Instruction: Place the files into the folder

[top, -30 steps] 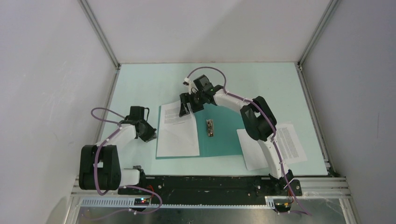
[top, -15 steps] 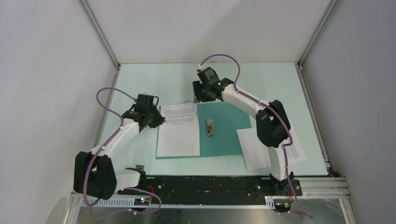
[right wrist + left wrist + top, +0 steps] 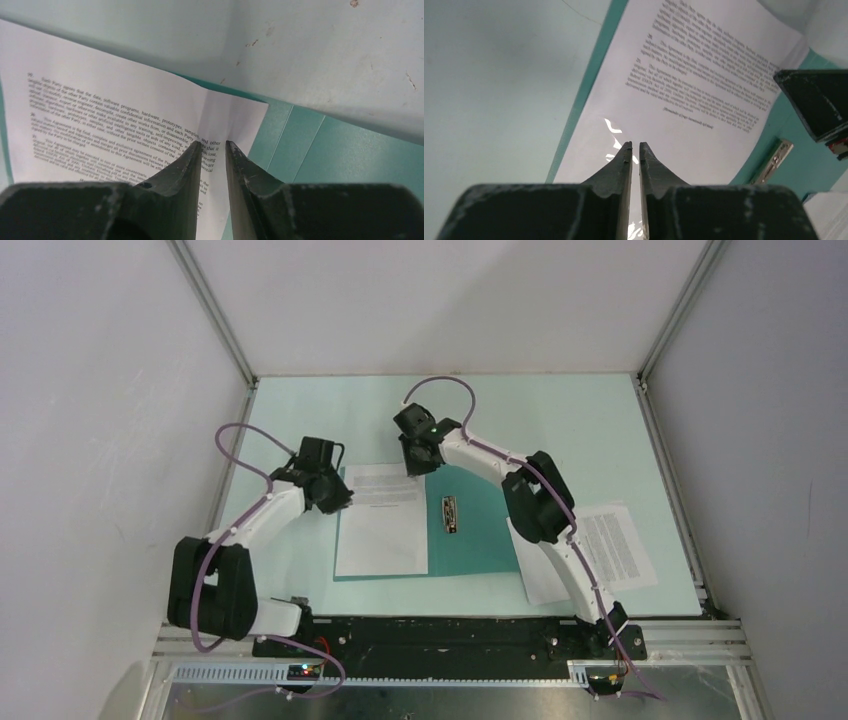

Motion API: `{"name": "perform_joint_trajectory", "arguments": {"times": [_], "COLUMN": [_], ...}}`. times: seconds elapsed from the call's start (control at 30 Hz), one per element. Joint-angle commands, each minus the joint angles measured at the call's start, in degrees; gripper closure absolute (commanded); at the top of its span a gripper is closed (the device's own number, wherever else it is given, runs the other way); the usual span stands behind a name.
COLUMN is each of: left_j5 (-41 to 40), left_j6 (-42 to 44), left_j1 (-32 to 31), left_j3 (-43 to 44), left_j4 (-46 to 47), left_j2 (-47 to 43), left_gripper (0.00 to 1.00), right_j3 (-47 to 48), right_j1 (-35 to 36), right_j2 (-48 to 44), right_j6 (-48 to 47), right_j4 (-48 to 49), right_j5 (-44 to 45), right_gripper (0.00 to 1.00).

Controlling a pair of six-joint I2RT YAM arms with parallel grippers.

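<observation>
The teal folder lies open on the table, its metal clip along the spine. One file lies flat on its left half, text at the far end. The other file lies on the table to the right, partly under the right arm. My left gripper hovers at the first sheet's far left edge. Its jaws stand only a thin slit apart over the paper, empty. My right gripper sits at that sheet's far right corner, jaws narrowly open, a crease running up between the tips.
White walls and aluminium posts enclose the pale green table on three sides. The arm bases sit on a black rail at the near edge. The right arm's elbow hangs above the folder's right edge.
The right gripper drew back from the sheet's far end, then came down on its far right corner with jaws narrowing. The left gripper moved up to the far left edge.
</observation>
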Motion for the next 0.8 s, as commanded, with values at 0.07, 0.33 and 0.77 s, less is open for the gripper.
{"name": "perform_joint_trajectory", "arguments": {"times": [0.07,0.33,0.77], "left_j5": [-3.88,-3.54,4.92], "left_j6": [-0.70,-2.74,2.73], "left_j1": [3.59,4.72,-3.04], "left_j3": [4.90,11.40,17.95], "left_j4": [1.49,2.02,1.97], "left_j2": [4.86,13.21,15.01], "left_gripper": [0.89,0.95,0.77], "right_j3": [4.05,3.83,2.02], "right_j1": [0.91,3.08,-0.96], "right_j2": [2.37,3.68,-10.43], "right_j6": [-0.44,-3.31,-0.52], "right_j4": [-1.69,-2.44,-6.54], "right_j5": [2.18,3.49,1.64], "right_gripper": [0.74,0.77,0.57]}}
